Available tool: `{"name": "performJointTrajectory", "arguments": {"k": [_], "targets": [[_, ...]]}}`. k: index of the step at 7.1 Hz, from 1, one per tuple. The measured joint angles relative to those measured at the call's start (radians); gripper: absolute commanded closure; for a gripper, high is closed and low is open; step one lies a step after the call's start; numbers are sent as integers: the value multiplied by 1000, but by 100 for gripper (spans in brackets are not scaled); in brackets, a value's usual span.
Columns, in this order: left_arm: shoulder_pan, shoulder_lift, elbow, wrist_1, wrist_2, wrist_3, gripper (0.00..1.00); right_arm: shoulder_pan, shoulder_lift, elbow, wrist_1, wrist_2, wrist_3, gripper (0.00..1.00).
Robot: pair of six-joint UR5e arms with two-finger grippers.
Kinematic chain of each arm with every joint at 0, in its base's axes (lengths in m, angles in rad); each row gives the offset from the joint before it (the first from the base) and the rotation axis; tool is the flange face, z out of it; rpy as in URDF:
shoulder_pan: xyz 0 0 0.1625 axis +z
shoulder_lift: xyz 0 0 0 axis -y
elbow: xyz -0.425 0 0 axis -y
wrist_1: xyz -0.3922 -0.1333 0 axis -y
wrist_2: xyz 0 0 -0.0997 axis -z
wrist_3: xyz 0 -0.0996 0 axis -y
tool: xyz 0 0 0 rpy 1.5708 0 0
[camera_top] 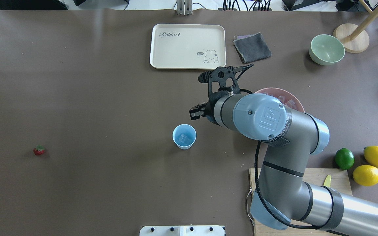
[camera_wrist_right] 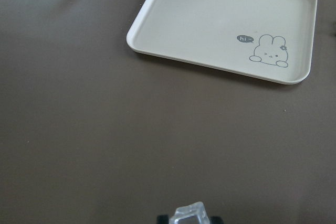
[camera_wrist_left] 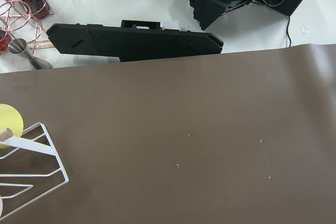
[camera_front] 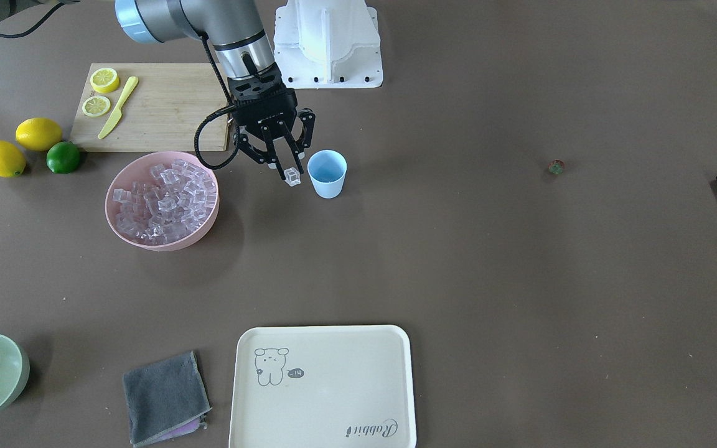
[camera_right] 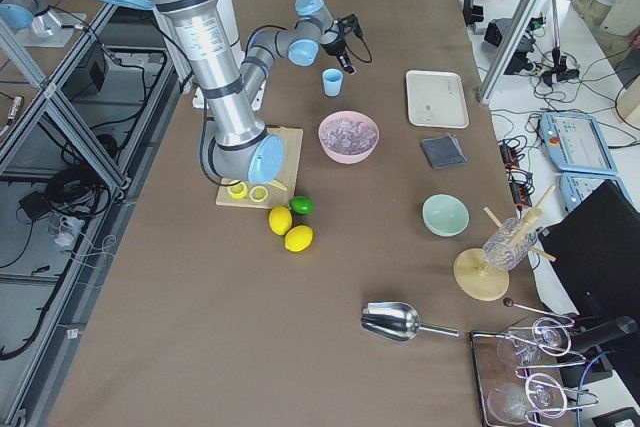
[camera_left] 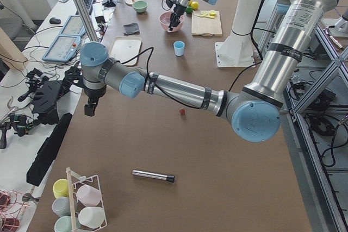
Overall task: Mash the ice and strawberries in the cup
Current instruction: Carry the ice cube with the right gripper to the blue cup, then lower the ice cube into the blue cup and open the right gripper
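While pinching one ice cube | right gripper just beside cup | cup seemingly holds ice

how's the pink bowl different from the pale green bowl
The pink bowl is heaped with clear ice; the pale green bowl is empty. The pink bowl looks the wider of the two. The pink bowl sits right beside the cutting board, while the pale green bowl stands near the grey cloth. Both are plain, round and upright.
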Motion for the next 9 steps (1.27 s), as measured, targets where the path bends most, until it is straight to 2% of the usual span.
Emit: {"name": "performJointTrajectory", "arguments": {"k": [9], "targets": [[2,28,3,-35,0,0,2,-73,33,-41,12,-30,-25,100]]}}
